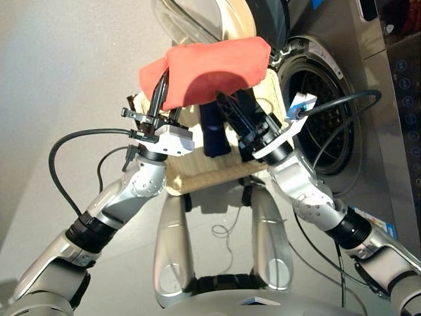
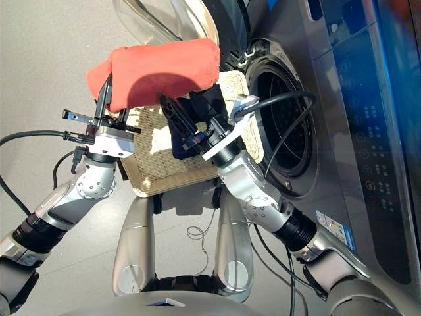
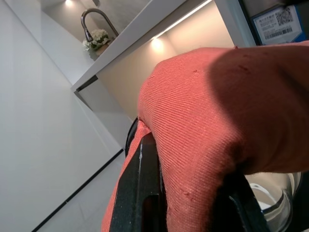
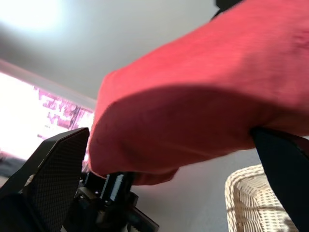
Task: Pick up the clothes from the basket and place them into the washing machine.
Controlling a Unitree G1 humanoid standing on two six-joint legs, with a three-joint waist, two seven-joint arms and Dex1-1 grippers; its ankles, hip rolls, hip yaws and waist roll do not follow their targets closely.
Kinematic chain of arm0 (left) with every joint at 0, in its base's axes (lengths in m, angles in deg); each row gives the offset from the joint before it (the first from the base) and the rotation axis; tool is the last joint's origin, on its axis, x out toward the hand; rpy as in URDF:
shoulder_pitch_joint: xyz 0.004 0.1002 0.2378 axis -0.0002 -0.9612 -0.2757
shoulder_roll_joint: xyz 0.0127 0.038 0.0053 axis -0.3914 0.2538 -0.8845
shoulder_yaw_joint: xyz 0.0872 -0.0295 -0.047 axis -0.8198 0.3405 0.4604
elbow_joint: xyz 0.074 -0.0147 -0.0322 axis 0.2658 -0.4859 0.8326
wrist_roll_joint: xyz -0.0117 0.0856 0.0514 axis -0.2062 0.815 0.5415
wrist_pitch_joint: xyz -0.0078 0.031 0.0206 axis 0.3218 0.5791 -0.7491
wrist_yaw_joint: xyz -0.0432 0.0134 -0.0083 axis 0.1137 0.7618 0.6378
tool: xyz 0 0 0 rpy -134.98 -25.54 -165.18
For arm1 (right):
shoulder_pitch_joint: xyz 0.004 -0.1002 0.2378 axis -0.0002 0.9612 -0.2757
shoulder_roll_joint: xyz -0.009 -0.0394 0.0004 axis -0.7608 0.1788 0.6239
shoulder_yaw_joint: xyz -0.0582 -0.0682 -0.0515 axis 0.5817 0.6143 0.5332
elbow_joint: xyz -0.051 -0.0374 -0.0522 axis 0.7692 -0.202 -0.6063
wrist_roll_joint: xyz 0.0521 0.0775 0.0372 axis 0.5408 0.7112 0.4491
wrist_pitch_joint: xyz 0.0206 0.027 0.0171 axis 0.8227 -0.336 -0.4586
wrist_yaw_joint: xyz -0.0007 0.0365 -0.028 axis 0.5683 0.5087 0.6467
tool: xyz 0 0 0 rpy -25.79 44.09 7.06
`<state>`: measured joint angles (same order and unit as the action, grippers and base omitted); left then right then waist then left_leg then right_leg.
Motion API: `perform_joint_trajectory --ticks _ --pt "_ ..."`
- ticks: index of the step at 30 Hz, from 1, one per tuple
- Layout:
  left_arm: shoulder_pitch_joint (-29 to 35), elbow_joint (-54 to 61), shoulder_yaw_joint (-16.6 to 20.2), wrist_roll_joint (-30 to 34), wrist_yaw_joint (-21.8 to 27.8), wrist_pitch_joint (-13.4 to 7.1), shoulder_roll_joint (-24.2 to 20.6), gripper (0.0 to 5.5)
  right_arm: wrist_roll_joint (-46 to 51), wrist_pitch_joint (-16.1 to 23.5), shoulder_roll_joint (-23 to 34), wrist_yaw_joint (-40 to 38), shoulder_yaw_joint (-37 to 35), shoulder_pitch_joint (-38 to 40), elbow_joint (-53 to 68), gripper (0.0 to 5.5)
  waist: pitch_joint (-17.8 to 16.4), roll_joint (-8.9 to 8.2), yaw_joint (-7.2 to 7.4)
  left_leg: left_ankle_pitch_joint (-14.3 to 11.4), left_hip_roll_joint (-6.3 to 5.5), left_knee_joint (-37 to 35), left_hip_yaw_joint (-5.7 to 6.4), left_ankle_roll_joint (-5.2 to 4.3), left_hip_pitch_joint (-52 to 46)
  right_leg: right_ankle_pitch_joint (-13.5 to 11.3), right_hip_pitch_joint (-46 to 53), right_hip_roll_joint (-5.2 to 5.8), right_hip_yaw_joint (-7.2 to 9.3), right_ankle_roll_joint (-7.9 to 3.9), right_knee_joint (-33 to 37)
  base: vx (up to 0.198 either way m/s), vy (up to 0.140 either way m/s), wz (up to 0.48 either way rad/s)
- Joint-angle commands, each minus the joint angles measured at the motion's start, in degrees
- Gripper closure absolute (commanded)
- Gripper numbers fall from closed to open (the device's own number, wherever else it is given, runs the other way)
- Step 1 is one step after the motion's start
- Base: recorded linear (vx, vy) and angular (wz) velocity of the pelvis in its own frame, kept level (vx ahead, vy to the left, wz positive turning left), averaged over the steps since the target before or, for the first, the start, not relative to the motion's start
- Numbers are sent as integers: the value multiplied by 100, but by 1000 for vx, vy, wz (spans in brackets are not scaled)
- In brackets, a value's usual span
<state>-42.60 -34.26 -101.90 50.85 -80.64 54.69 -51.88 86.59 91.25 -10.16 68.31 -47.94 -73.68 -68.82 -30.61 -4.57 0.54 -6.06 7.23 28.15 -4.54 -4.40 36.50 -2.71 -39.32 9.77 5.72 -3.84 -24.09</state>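
The left gripper point(image 1: 160, 92) is raised above the basket point(image 2: 154, 172), and its two black fingers point(image 3: 140, 193) are clamped on one end of the coral-red garment point(image 1: 217, 66). The cloth bulges out between and over them in the left wrist view. The garment hangs in the air as a thick folded roll, stretched sideways over the far part of the basket and clear of it.

The right gripper point(image 1: 237, 108) reaches up under the other end of the roll. Its fingers point(image 4: 53, 169) stand wide apart in the right wrist view, one on each side, with the red cloth lying across above them; they are not closed on it.

Beneath the arms, the cream-white woven basket sits on the grey floor point(image 1: 59, 79) just in front of the washing machine point(image 2: 316, 99), its right edge near the drum opening. Inside it, along the right side, lie the navy blue garment point(image 1: 214, 131) and, just beside it toward the machine, the black garment point(image 2: 207, 99), both partly hidden by the right gripper. The near left part of the basket is bare wicker.

To the right of the basket, the dark grey machine shows its round drum hole point(image 2: 283, 131), open and dark. The glass door point(image 2: 164, 20) is swung open behind the red garment at the far side.
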Motion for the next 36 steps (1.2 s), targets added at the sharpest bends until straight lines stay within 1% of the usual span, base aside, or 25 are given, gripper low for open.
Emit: perform_joint_trajectory --ticks 1,4,11,21,29,31,32,33,34,36 --pt "152 1092 -74 58 34 -456 87 550 92 103 165 283 -16 -478 817 0 81 301 78 240 -240 -231 -82 37 -36 503 161 97 -213 -258 -345 0 0 0" --pt "144 1107 -75 -31 87 -490 75 550 69 43 173 296 17 -650 817 0 81 304 65 241 -238 -235 -78 43 -26 499 138 98 -221 -258 -351 0 0 0" --pt "165 1151 -135 -117 138 -503 79 550 -18 145 -17 230 29 -1010 698 0 81 340 38 229 -238 -203 -75 57 9 496 90 99 -238 -251 -385 0 0 0" --pt "121 1226 -213 -402 162 -558 170 550 -72 370 -309 -20 -182 -1176 464 0 81 353 13 223 -228 -153 -88 77 83 494 44 96 -242 -243 -412 0 0 0" --pt "226 1297 -326 -477 122 -531 195 550 -173 497 -464 -242 -244 -1204 330 0 81 365 24 217 -241 -129 -68 92 115 497 14 105 -256 -244 -425 0 0 0" --pt "280 1304 -353 -483 105 -504 179 550 -331 556 -502 -401 -296 -1168 309 0 81 366 41 257 -254 -159 -57 97 134 455 -5 103 -271 -239 -395 0 0 0" --pt "296 1294 -376 -496 91 -503 180 550 -457 612 -529 -542 -334 -1147 275 257 81 368 44 257 -261 -148 -54 102 142 456 -8 98 -271 -238 -404 0 0 0" --pt "319 1297 -395 -499 59 -491 179 550 -613 677 -577 -716 -378 -1122 238 468 81 374 50 255 -267 -148 -56 108 147 456 -13 100 -275 -239 -401 0 0 0" --pt "327 1275 -408 -494 13 -468 177 550 -875 724 -623 -929 -428 -1102 201 550 81 377 50 252 -271 -146 -54 115 152 454 -13 100 -282 -238 -393 0 0 0" --pt "351 1289 -451 -505 -68 -448 172 550 -1169 789 -708 -1250 -467 -1065 101 550 81 392 43 251 -274 -139 -53 122 169 451 -15 97 -291 -237 -383 0 0 0"
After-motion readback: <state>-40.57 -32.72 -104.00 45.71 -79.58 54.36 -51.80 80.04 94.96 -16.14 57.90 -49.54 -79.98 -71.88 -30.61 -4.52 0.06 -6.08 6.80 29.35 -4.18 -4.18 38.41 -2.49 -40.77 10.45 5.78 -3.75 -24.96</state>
